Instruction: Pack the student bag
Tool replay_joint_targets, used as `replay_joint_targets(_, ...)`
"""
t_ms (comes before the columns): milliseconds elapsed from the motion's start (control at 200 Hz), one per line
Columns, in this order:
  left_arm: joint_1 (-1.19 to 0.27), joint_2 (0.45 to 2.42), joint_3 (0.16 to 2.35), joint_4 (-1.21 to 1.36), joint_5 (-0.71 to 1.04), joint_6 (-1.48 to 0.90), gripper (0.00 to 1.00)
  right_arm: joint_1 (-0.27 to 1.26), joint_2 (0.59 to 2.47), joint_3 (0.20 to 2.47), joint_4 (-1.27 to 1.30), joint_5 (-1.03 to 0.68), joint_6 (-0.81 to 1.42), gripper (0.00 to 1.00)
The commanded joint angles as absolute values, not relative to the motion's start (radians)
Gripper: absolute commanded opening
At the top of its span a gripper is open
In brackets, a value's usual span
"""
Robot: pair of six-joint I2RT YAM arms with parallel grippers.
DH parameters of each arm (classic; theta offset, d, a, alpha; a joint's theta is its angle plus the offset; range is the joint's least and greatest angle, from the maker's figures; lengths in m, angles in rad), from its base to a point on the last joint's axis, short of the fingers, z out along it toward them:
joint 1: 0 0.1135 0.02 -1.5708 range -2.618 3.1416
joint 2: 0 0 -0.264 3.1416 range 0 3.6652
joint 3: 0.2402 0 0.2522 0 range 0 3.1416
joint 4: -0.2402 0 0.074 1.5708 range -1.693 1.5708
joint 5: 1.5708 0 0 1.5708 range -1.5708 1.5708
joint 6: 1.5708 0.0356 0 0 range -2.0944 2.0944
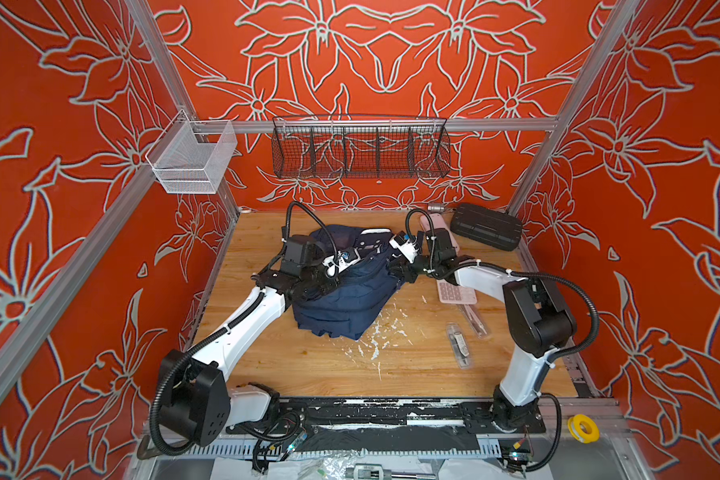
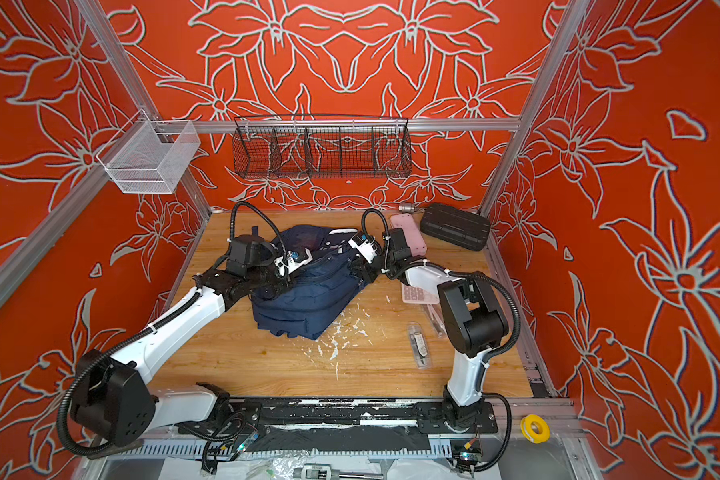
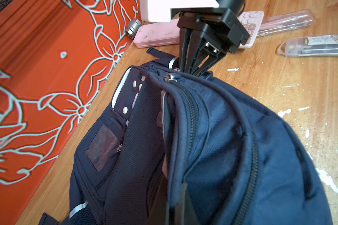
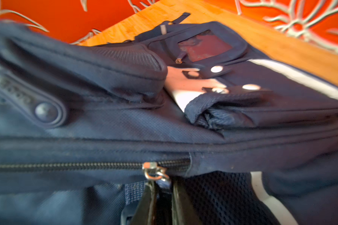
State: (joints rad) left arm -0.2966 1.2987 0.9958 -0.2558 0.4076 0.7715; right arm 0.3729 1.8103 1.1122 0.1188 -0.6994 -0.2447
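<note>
The navy student bag (image 1: 341, 297) (image 2: 304, 301) lies slumped mid-table in both top views, its white patches toward the back wall. My left gripper (image 1: 331, 279) (image 3: 176, 196) is shut on a fold of the bag's fabric beside a closed zip (image 3: 192, 116), its fingertips mostly buried in the cloth. From the other side my right gripper (image 1: 393, 267) (image 4: 163, 188) reaches the bag's top corner. It is shut on the metal zipper pull (image 4: 164, 181), just below the slider (image 4: 151, 167) at the end of the zip. The left wrist view shows the right gripper (image 3: 191, 69) touching that corner.
Behind the right arm lie a pink pencil case (image 1: 437, 226), a black ribbed hard case (image 1: 486, 226) and a silver socket (image 1: 435, 206). A pink calculator (image 1: 452, 293) and clear pen cases (image 1: 460, 345) sit right of the bag. Wire baskets (image 1: 360, 151) hang on the back rail.
</note>
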Motion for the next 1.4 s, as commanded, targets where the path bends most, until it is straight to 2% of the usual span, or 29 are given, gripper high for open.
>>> replay_joint_targets(0,-0.299,1.289,1.019,-0.106,0.416,0.728,0.0,0.4,1.756,1.047,0.213,-0.502,-0.207,0.03)
replay_joint_targets(345,-0.339,1.296,0.98,-0.068,0.367,0.662,0.0,0.541,1.725,0.96,0.371,-0.136,-0.177,0.02)
replay_joint_targets(420,-0.339,1.289,0.971,-0.056,0.356,0.665,0.0,0.565,1.72,0.948,0.391,-0.083,-0.18,0.04)
replay_joint_targets(465,-0.339,1.29,0.973,-0.061,0.358,0.674,0.0,0.573,1.715,0.937,0.4,-0.07,-0.184,0.09)
replay_joint_targets(596,-0.334,1.288,0.981,-0.084,0.385,0.728,0.0,0.57,1.698,0.928,0.336,-0.138,-0.249,0.28)
replay_joint_targets(661,-0.313,1.277,0.974,-0.091,0.44,0.753,0.0,0.561,1.685,0.927,0.287,-0.199,-0.284,0.42)
replay_joint_targets(726,-0.282,1.262,0.963,-0.09,0.504,0.759,0.0,0.535,1.683,0.927,0.262,-0.291,-0.276,0.47)
replay_joint_targets(856,-0.24,1.243,0.952,-0.137,0.58,0.786,0.0,0.507,1.689,0.913,0.296,-0.471,-0.226,0.5)
replay_joint_targets(986,-0.218,1.227,0.944,-0.217,0.611,0.858,0.0,0.506,1.698,0.89,0.347,-0.578,-0.219,0.51)
replay_joint_targets(1211,-0.102,1.144,0.893,-0.244,0.751,0.837,0.0,0.45,1.732,0.88,0.471,-0.793,-0.164,0.52)
replay_joint_targets(1391,-0.044,1.124,0.874,-0.299,0.808,0.853,0.0,0.428,1.754,0.928,0.393,-0.889,-0.199,0.51)
